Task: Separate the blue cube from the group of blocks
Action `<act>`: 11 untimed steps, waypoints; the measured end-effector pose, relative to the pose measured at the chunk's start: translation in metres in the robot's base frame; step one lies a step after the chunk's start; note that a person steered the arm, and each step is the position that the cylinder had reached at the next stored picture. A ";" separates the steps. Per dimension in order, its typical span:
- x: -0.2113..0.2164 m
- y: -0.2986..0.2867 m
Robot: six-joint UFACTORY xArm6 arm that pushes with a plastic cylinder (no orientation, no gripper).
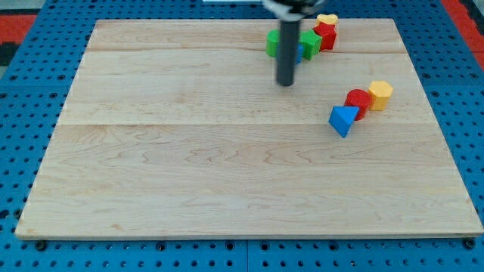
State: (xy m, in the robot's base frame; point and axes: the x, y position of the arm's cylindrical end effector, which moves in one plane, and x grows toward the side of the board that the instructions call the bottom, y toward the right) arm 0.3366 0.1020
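Blue pegboard (23,91) with regular holes surrounds the table (189,174), a pale wood board of glued planks with visible grain and a matte finish. Red panels show at the view's top corners.

Rod: dark, smooth, cylindrical, dropping near vertical from 12 o'clock. My tip (285,83) rests on the table just at 6 o'clock of the top cluster. No jaws on this arm, so no open or closed state to give.

Top cluster, 12 to 1 o'clock, blocks touching:
- green block (273,43), partly hidden by the rod
- blue cube (299,51), only a sliver showing at the rod's right edge, between the two greens
- green star-like block (311,41)
- red block (325,35)
- yellow heart-like block (327,19)

Second cluster, 3 o'clock, well apart from the tip:
- blue triangular block (343,119)
- red cylinder (358,100)
- yellow hexagonal block (380,94)

Count: two green, two blue, two red, two yellow; eight in all, glossy.
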 end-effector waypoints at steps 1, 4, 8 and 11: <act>-0.034 0.092; -0.145 0.093; -0.054 -0.024; 0.028 -0.102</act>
